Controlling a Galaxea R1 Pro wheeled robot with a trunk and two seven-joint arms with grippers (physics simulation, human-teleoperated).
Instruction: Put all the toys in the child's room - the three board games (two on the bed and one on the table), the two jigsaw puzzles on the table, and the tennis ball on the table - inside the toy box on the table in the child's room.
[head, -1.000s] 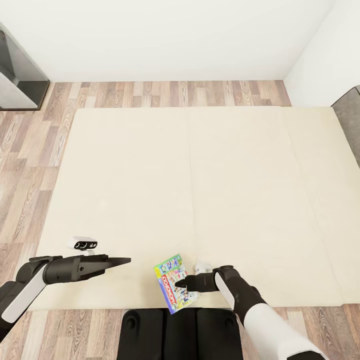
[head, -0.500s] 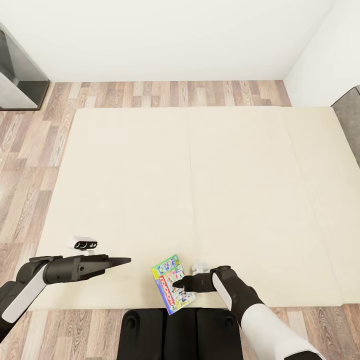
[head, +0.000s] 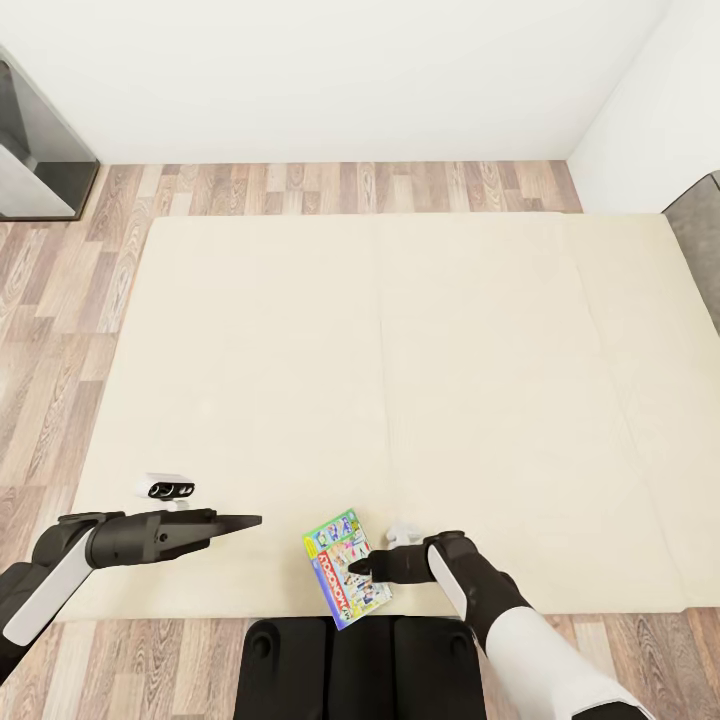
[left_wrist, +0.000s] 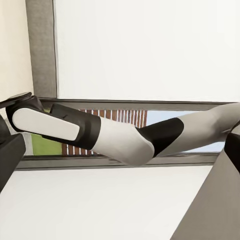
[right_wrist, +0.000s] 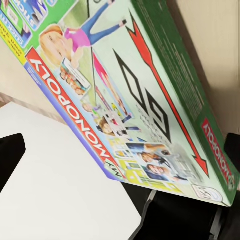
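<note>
One Monopoly game (head: 345, 577) on bed (head: 400, 380), right jaws (head: 358, 572) open over it, left jaws (head: 245, 521) unclear

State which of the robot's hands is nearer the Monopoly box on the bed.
Right. The right hand is at the Monopoly box, over its right edge; the left hand hovers apart, off to its left.
</note>
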